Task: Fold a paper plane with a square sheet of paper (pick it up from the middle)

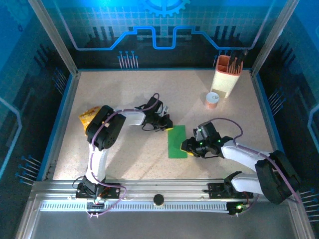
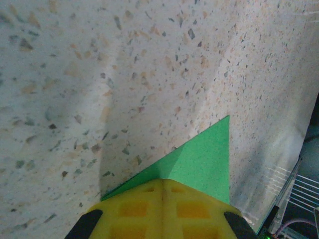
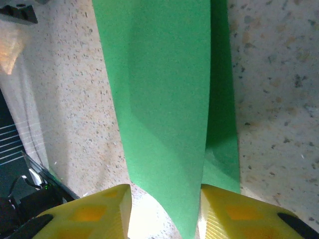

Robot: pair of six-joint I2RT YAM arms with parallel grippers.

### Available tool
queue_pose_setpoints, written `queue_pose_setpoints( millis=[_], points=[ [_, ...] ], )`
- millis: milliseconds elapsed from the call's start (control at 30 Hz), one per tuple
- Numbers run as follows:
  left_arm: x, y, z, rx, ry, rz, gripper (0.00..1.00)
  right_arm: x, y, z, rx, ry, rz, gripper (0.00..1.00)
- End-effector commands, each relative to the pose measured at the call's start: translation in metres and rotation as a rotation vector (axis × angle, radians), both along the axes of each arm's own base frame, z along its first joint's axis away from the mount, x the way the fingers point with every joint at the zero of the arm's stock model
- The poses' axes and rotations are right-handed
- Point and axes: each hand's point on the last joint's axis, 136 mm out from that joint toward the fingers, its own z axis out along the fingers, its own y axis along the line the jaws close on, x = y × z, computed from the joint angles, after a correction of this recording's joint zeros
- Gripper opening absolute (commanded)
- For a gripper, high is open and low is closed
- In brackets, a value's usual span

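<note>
Top external view, largest first: pale speckled tabletop [image 1: 124, 149], then thin bright-green sheet of paper [image 1: 177, 142], folded to a narrow rectangle. Lies near mid-table between both arms. Left gripper [image 1: 166, 123]: clamped fully closed at the sheet's far end, tips on a corner; pinching or merely pressing, cannot tell. Right gripper [image 3: 166, 191]: stands partly spread at the near end, lifted green layer curving up between its fingers, not yet nipped. Risk of a skewed crease from closing off-line; risk of tearing or dragging from any pull against the pinned end
</note>
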Motion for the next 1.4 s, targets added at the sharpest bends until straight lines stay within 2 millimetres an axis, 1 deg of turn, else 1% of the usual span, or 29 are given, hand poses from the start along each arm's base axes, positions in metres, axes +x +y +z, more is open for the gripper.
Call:
queue_pose_setpoints(
  millis=[0, 67, 133, 233, 367, 467, 667, 767, 833, 933, 1167, 1233, 1300, 1367],
  points=[
    [-0.018, 0.014, -0.014, 0.059, 0.067, 0.001, 0.00, 0.007, 0.006, 0.009, 0.036, -0.017, 0.025, 0.41],
    [-0.017, 0.013, -0.013, 0.052, 0.065, 0.003, 0.00, 0.009, 0.009, 0.007, 0.058, -0.007, 0.031, 0.41],
    [-0.018, 0.012, -0.012, 0.050, 0.066, 0.004, 0.00, 0.009, 0.009, 0.002, 0.052, 0.017, 0.024, 0.41],
    [-0.018, 0.013, -0.012, 0.049, 0.067, 0.005, 0.00, 0.013, 0.011, -0.002, 0.069, 0.007, 0.018, 0.40],
    [-0.019, 0.013, -0.012, 0.047, 0.069, 0.002, 0.00, 0.022, 0.008, 0.002, 0.097, -0.016, 0.007, 0.37],
    [-0.019, 0.012, -0.010, 0.040, 0.066, 0.004, 0.00, 0.032, 0.008, 0.009, 0.143, -0.046, 0.006, 0.37],
    [-0.017, 0.008, -0.003, 0.014, 0.052, 0.008, 0.00, 0.046, 0.008, 0.010, 0.154, -0.039, 0.030, 0.32],
    [-0.016, 0.007, 0.000, 0.010, 0.047, 0.009, 0.00, 0.053, 0.005, 0.009, 0.165, -0.039, 0.030, 0.26],
    [-0.015, 0.006, 0.003, 0.007, 0.043, 0.009, 0.00, 0.054, 0.004, 0.009, 0.173, -0.036, 0.046, 0.22],
    [-0.014, 0.004, 0.006, -0.006, 0.033, 0.005, 0.00, 0.052, 0.004, 0.006, 0.169, -0.025, 0.075, 0.20],
    [-0.012, 0.004, 0.008, -0.008, 0.031, 0.004, 0.01, 0.051, 0.004, -0.001, 0.160, -0.019, 0.081, 0.19],
    [-0.012, 0.004, 0.008, -0.005, 0.028, 0.003, 0.01, 0.050, 0.004, -0.005, 0.148, -0.010, 0.085, 0.15],
    [-0.012, 0.005, 0.008, 0.005, 0.027, 0.006, 0.00, 0.049, 0.003, -0.007, 0.142, -0.001, 0.083, 0.14],
    [-0.012, 0.007, 0.017, 0.007, 0.005, 0.012, 0.02, 0.049, 0.004, -0.006, 0.145, 0.002, 0.084, 0.10]
  ],
)
